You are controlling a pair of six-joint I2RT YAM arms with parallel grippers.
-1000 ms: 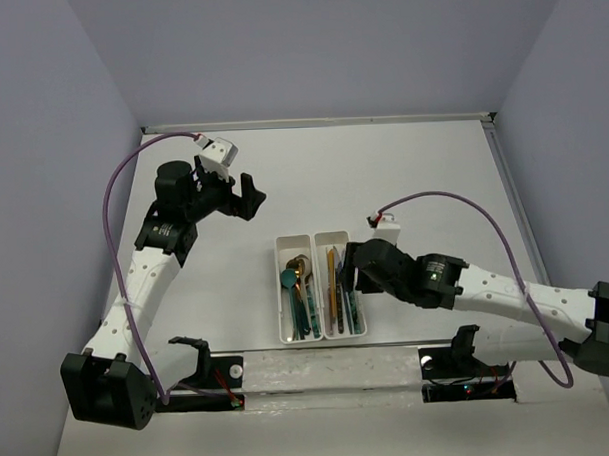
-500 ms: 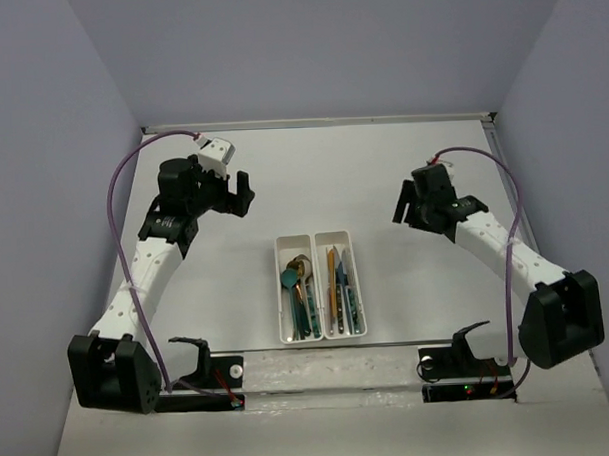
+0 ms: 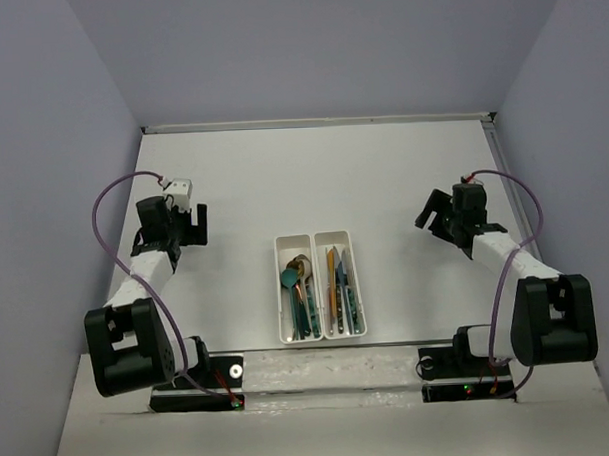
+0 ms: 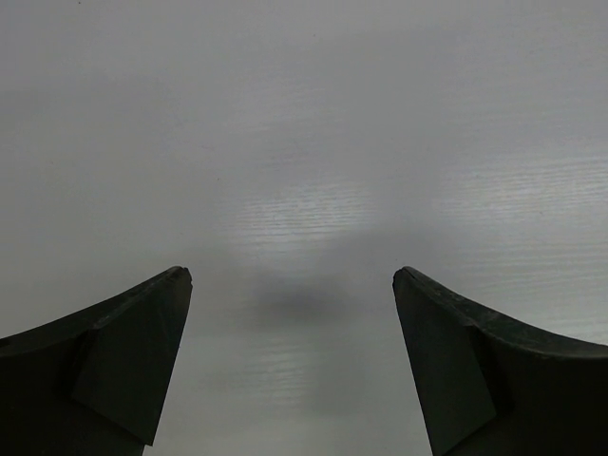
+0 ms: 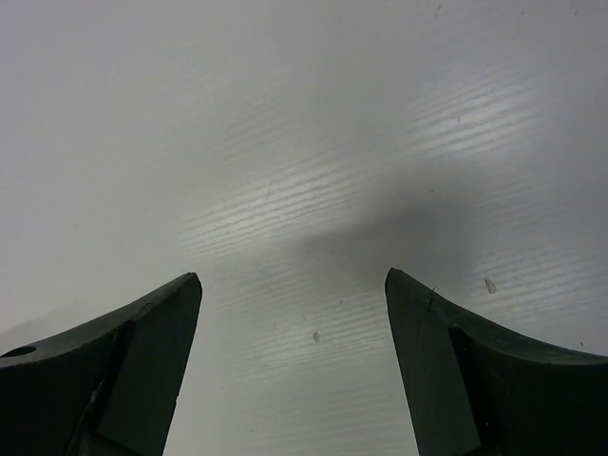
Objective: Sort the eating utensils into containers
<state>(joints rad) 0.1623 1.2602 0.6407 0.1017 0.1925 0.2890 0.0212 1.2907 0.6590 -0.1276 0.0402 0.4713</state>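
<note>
Left end effector (image 4: 293, 275) and right end effector (image 5: 293, 275) hang spread, empty, angled down at table (image 3: 313, 178).

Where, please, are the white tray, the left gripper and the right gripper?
white tray (image 3: 295, 238): top view, just below centre.
left gripper (image 4: 292, 273): left wrist view, midway between fingertips.
right gripper (image 5: 293, 274): right wrist view, midway between fingertips.

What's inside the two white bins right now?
Left bin: spoons piled together, a teal head and a copper one on top. Right bin: slim straight utensils lying lengthwise. Overlap hides whatever lies underneath, so no exact count.
</note>
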